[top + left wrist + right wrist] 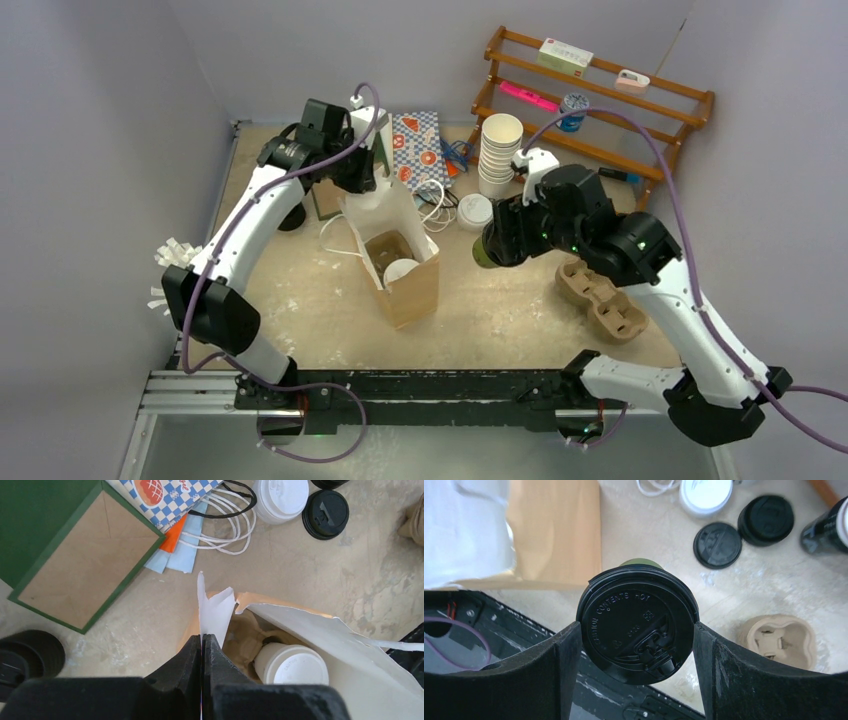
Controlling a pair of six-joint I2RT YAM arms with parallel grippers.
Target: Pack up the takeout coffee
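The black-lid cup (638,630) is up off the counter (500,320), clamped at the lid between the right fingers (574,647), one on each side. You can read "contents hot" on the lid from the wrist view, and a bit of olive cup wall peeks out behind it.

The white-lid cup (291,665) is already down inside the brown paper bag (415,295), just below and right of the left fingers (202,652) in their own camera. Those fingers are pinched fully together on a white flap of the bag's torn rim, holding the mouth open.

Beyond the right fingers on the counter: a flat black lid (717,545), a white lid (706,494) and a small stack of black lids (766,519). A pulp cup carrier (781,640) sits off to their right.

Past the left fingers there's a checked bag (165,495) with white cord handles and a green bag (65,555) lying flat to their left. A stack of white cups (500,150) stands farther back by the wooden rack (600,90).
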